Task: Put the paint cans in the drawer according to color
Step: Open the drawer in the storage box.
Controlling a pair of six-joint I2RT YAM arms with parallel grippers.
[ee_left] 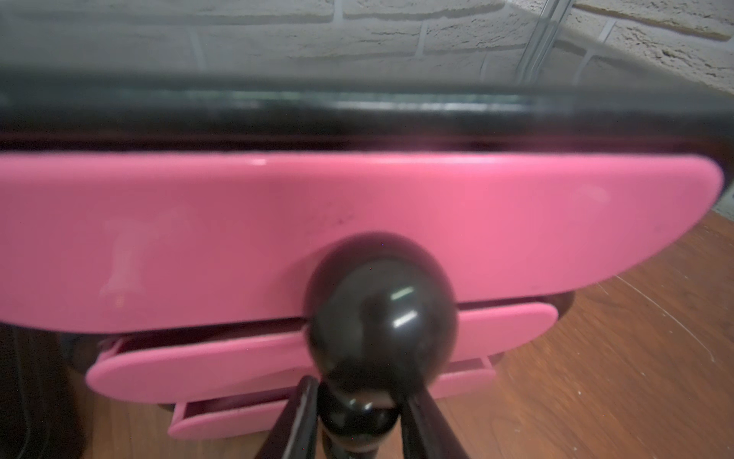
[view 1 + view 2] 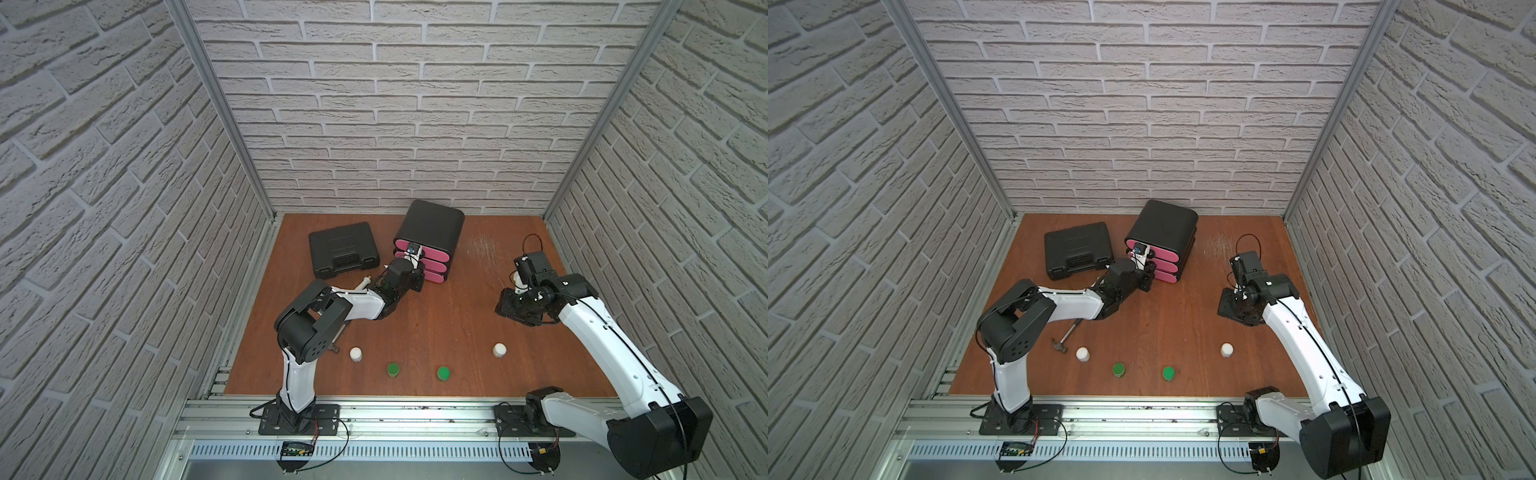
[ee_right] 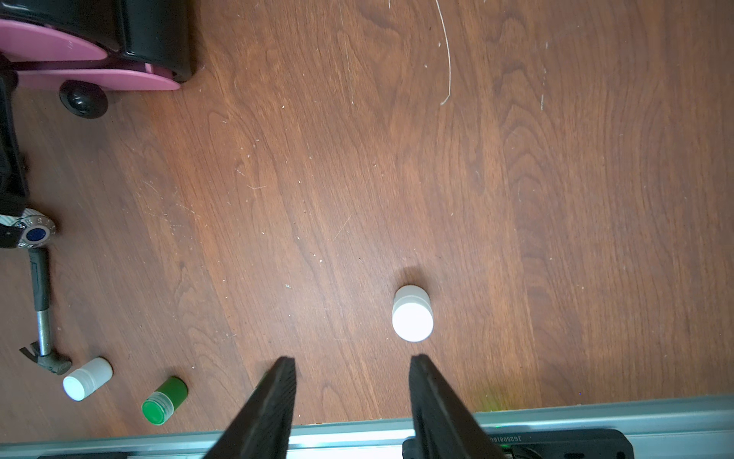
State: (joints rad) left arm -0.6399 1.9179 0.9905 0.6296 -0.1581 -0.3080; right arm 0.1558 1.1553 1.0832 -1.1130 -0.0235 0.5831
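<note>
Looking down into a small booth: pale brick-pattern walls [image 2: 395, 104] on three sides, metal posts [image 2: 225, 112] in the back corners, a grey metal rail [image 2: 395, 411] along the front edge with both arm bases bolted on. Floored by a brown wood-grain table [image 2: 436, 324], scuffed pale toward the back right and marked with thin white scratches in the right wrist view.

Standing at the back, turned at an angle: a black drawer unit [image 2: 432, 226] with three pink fronts, two lower fronts slightly out from the shell. Lying flat just to its left, a shut black case [image 2: 343, 249]. Lying near the left arm, a hammer [image 2: 1069, 332], head toward the front.

Standing upright in a loose row near the front edge, out on the bare wood, well apart from the drawers: a white can [image 2: 355, 354] just beside the hammer head, a green can [image 2: 393, 369], a second green can [image 2: 443, 373], a second white can [image 2: 499, 350] farthest right.

Reaching to the pink fronts with the left claw [image 1: 359, 393]: fingers [image 1: 302, 417] narrow, one on each side of a black knob [image 1: 357, 417]; gripping it, on the middle drawer.

Hanging above the table's right half with the right claw [image 3: 351, 359]: fingers apart, nothing between, second white can on the wood just past the tips.
</note>
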